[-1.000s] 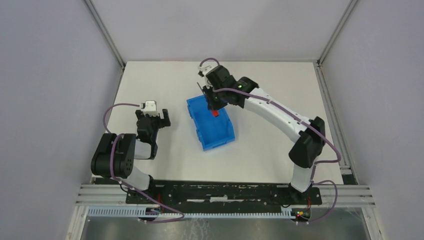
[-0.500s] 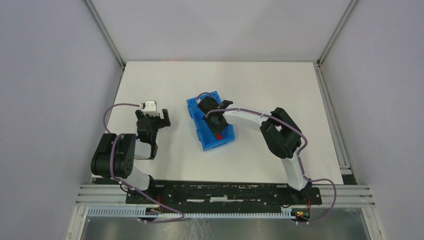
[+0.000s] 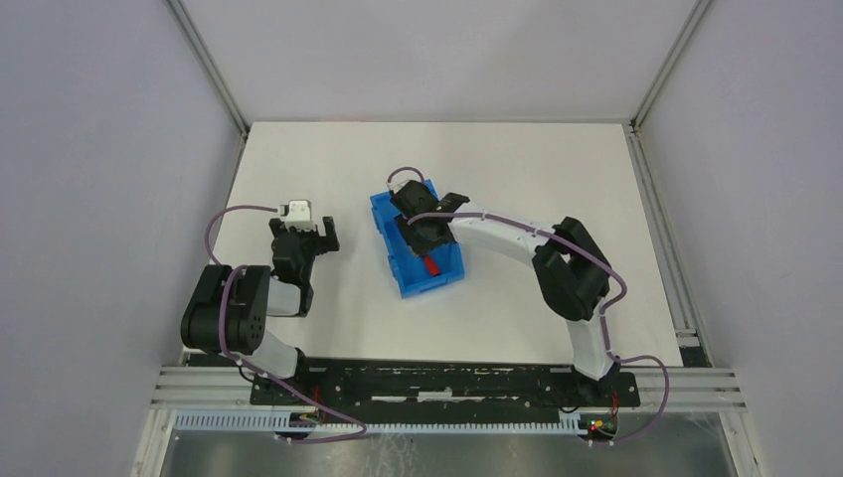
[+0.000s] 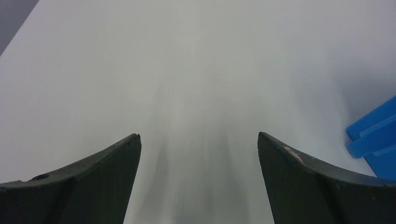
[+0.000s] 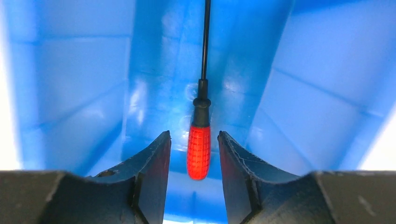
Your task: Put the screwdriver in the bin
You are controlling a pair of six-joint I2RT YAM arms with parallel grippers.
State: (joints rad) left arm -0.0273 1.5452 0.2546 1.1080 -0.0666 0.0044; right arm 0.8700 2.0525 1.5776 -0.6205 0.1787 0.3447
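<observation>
The blue bin (image 3: 411,283) sits mid-table, with my right gripper (image 3: 425,248) lowered inside it. In the right wrist view the screwdriver (image 5: 198,151) lies on the bin floor (image 5: 154,93), its thin dark shaft pointing away and its red handle between my fingers. The right gripper (image 5: 194,134) is open, with a small gap on each side of the handle. From above, the red handle (image 3: 431,265) shows just below the gripper. My left gripper (image 3: 310,227) hangs open over bare table to the left of the bin, holding nothing (image 4: 198,135).
The bin's far left corner (image 4: 373,140) shows at the right edge of the left wrist view. White table surface (image 3: 537,169) surrounds the bin, with grey walls and metal frame rails around the table.
My right arm swung from the bin's far end down into the bin. Its jaws, shut on the red handle before, have parted and let it go. The left arm has not moved.
</observation>
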